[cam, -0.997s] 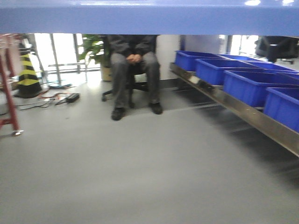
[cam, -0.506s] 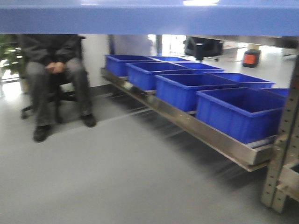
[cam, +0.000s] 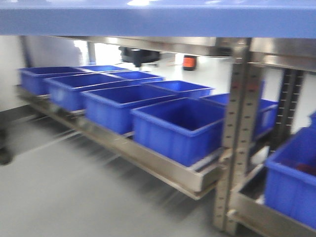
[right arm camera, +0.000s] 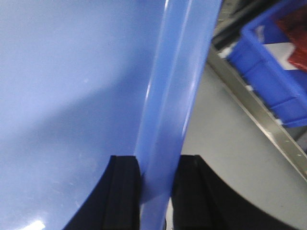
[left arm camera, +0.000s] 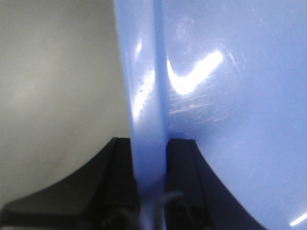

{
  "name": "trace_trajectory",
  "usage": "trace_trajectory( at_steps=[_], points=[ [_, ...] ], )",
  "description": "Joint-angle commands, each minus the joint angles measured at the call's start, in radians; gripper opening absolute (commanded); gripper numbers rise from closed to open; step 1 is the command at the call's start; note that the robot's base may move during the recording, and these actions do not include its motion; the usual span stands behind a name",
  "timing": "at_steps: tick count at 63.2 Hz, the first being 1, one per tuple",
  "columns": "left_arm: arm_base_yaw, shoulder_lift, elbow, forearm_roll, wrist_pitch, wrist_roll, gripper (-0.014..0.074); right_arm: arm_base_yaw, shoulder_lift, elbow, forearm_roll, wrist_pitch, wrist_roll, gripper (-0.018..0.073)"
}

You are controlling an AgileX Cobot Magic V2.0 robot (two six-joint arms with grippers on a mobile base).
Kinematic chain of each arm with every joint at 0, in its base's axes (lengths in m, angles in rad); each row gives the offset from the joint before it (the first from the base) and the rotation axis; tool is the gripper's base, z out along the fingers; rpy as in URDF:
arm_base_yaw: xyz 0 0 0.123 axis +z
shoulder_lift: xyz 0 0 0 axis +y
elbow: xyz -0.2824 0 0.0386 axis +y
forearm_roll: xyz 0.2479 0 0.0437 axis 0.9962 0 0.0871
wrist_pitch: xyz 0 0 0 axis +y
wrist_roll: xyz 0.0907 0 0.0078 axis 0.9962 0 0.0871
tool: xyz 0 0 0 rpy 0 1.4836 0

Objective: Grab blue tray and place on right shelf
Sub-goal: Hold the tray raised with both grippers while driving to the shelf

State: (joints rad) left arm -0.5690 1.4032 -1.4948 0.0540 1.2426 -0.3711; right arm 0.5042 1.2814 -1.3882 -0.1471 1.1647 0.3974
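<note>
The blue tray point(cam: 158, 19) is held up off the floor and spans the top of the front view as a pale blue band. My left gripper point(left arm camera: 149, 143) is shut on its left rim point(left arm camera: 146, 96), one black finger on each side of the lip. At the opposite side my right gripper point(right arm camera: 158, 160) is shut on the right rim point(right arm camera: 175, 81). The right shelf point(cam: 148, 159) is a stainless-steel rack with a shiny front rail and a perforated upright point(cam: 234, 128), ahead and to the right. Its rail point(right arm camera: 259, 115) also shows below the tray in the right wrist view.
Several deep, darker blue bins point(cam: 173, 126) stand in a row on the rack's low level. Another bin point(cam: 294, 182) with something red inside stands right of the upright and shows in the right wrist view point(right arm camera: 276, 62). Grey floor point(cam: 59, 187) lies at the left.
The front view has swung right. The seated person and the red frame have left the picture, and the rack with its bins now fills the view, closer. Both grippers keep hold of the tray.
</note>
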Motion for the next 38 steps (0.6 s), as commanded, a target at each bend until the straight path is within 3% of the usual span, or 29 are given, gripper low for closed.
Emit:
trace_trajectory(
  at_steps=[1, 38],
  points=[
    [-0.015, -0.028, -0.022, -0.018, 0.094, 0.03, -0.0048, 0.005, -0.03, -0.032, 0.012, -0.102, -0.027, 0.0055],
    [-0.015, -0.028, -0.022, -0.018, 0.094, 0.03, -0.0048, 0.005, -0.03, -0.032, 0.012, -0.102, -0.027, 0.0055]
  ],
)
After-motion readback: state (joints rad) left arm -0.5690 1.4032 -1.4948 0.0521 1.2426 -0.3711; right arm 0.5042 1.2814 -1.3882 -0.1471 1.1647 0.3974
